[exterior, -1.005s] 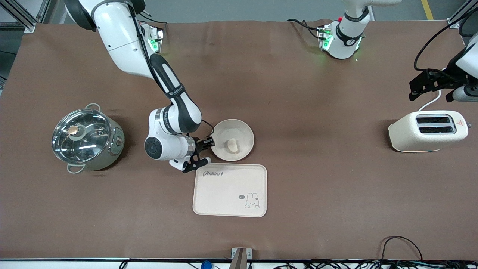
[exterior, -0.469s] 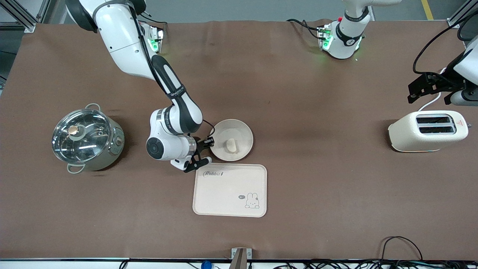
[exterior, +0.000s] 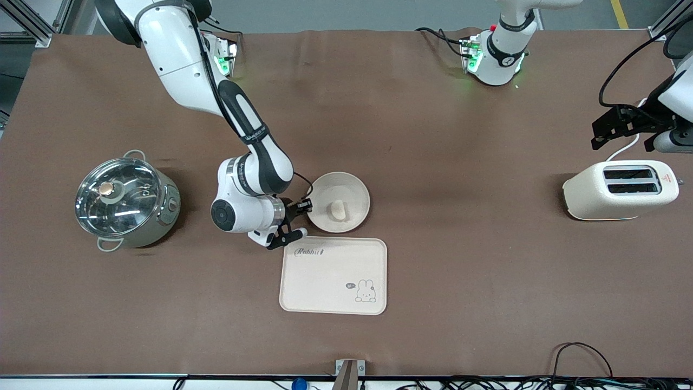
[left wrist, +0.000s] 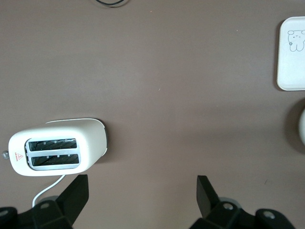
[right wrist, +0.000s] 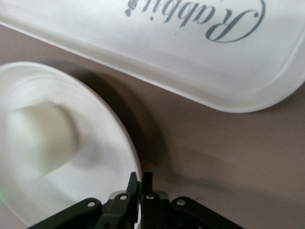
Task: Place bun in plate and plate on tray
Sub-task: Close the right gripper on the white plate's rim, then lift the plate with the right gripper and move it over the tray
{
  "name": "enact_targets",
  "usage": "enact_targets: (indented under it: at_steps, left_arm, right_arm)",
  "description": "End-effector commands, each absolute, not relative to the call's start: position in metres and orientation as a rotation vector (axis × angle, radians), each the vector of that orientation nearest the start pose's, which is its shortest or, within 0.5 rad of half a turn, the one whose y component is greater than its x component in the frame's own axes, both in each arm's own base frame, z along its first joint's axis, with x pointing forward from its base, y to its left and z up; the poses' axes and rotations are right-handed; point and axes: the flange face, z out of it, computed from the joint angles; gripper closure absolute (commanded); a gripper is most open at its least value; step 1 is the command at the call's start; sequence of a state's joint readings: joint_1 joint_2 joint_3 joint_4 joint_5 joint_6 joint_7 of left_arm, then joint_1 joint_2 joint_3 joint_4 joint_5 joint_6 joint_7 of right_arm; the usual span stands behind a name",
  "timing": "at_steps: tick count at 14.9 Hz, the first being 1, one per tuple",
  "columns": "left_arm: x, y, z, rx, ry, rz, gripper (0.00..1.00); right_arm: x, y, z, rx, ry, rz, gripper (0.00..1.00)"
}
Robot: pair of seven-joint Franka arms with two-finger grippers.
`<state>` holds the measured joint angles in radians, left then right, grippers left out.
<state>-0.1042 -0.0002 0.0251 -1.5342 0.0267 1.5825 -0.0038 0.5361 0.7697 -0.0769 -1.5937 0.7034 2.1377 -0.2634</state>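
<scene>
The round cream plate (exterior: 346, 196) holds the small pale bun (exterior: 337, 210) and sits farther from the front camera than the rabbit-printed tray (exterior: 333, 275). My right gripper (exterior: 304, 212) is shut on the plate's rim at the side toward the right arm's end, and the plate looks slightly tilted. The right wrist view shows the fingers pinching the rim (right wrist: 139, 183), the bun (right wrist: 40, 136) in the plate (right wrist: 102, 157) and the tray (right wrist: 181, 52) beside it. My left gripper (exterior: 614, 129) is open and empty above the table by the toaster; it also shows in the left wrist view (left wrist: 142, 195).
A cream toaster (exterior: 621, 189) with its white cord stands at the left arm's end. A steel pot with a glass lid (exterior: 125, 200) stands at the right arm's end. Cables lie along the table's front edge.
The plate has shifted slightly in my right gripper's hold, its rim lifting a little. The left arm has stayed still above the toaster.
</scene>
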Motion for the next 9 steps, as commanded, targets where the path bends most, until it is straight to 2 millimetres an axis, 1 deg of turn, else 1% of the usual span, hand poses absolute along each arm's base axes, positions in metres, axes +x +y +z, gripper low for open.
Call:
enact_targets:
  at_steps: [1, 4, 6, 7, 9]
  left_arm:
    - [0.555, -0.041, 0.648, -3.122, 0.109, -0.066, 0.0]
    - [0.555, -0.044, 0.648, -3.12, 0.116, -0.066, 0.0]
    - [0.555, -0.044, 0.648, -3.12, 0.119, -0.066, 0.0]
    - [0.555, -0.043, 0.648, -3.12, 0.116, -0.066, 0.0]
    - [0.555, -0.042, 0.648, -3.122, 0.116, -0.066, 0.0]
  right_arm:
    - [0.589, 0.33, 0.169, -2.606, -0.368, 0.348, 0.99]
    - [0.59, 0.331, 0.173, -2.601, -0.365, 0.341, 0.99]
    - [0.592, 0.333, 0.177, -2.572, -0.323, 0.331, 0.99]
    - [0.594, 0.335, 0.181, -2.558, -0.307, 0.32, 0.99]
    - [0.609, 0.347, 0.205, -2.53, -0.26, 0.263, 0.99]
